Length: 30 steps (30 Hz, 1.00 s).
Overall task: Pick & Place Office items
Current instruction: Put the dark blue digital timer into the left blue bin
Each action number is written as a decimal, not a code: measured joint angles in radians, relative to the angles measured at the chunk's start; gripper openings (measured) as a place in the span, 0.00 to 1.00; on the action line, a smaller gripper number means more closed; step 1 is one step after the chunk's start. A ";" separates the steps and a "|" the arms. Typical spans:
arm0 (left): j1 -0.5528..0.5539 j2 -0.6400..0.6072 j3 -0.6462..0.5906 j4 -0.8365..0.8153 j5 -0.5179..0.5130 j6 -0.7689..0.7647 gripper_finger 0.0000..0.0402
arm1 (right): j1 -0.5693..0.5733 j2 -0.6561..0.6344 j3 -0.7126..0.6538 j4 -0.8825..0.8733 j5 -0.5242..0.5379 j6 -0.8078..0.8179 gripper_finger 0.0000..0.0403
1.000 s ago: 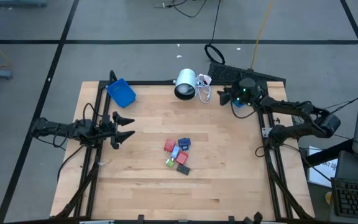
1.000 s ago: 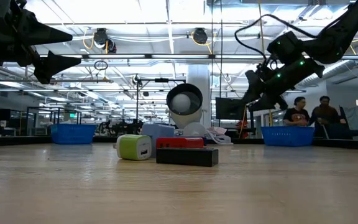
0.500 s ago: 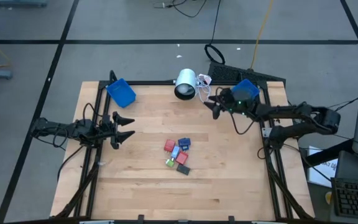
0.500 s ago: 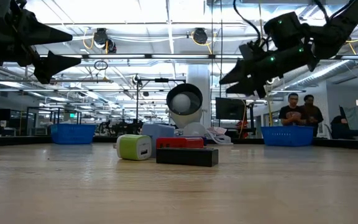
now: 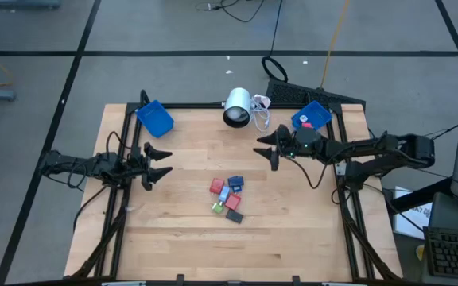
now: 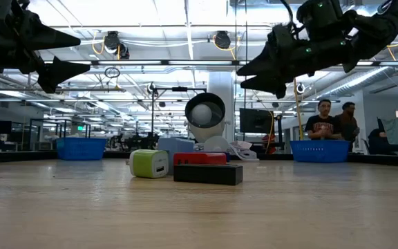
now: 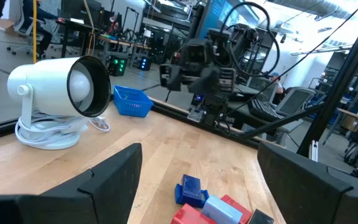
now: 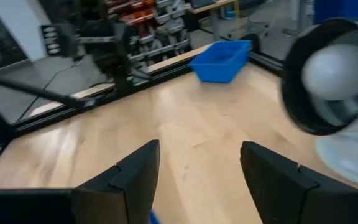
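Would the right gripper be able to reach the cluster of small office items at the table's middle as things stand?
Probably yes. The right gripper hovers open and empty above the table, and only bare wood lies between it and the office items. The white lamp stands off to the far side, out of the path.

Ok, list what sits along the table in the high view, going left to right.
left gripper → left blue bin → pile of office items → white lamp → right gripper → right blue bin

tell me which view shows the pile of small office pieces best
The high view: the whole cluster of office pieces lies unobstructed mid-table. The low view shows only its near edge side-on, the left wrist view cuts off part, and the right wrist view shows almost none.
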 joint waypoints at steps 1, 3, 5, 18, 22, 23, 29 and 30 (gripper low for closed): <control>0.000 0.000 0.000 0.000 0.000 0.000 0.81 | 0.013 0.000 0.000 0.000 0.000 0.000 0.53; 0.000 0.000 0.000 0.000 0.000 0.000 0.81 | 0.043 0.000 0.000 0.000 0.000 0.000 0.53; 0.000 0.000 0.000 0.000 0.000 0.000 0.81 | 0.072 0.000 0.000 0.000 0.000 0.000 0.53; 0.000 0.000 0.000 0.000 0.000 0.000 0.81 | 0.273 0.001 0.000 0.060 0.000 -0.032 0.53; 0.000 0.000 0.000 0.000 0.000 0.000 0.81 | 0.318 0.001 0.000 0.075 0.001 -0.089 0.53; 0.000 0.000 0.000 0.000 0.000 0.000 0.81 | 0.327 0.001 0.000 0.075 0.000 -0.104 0.53; 0.000 0.000 0.000 0.000 0.000 0.000 0.81 | 0.356 0.012 0.000 0.128 0.000 -0.163 0.53; 0.000 0.000 0.000 0.000 0.000 0.000 0.81 | 0.356 0.019 0.000 0.152 0.000 -0.161 0.53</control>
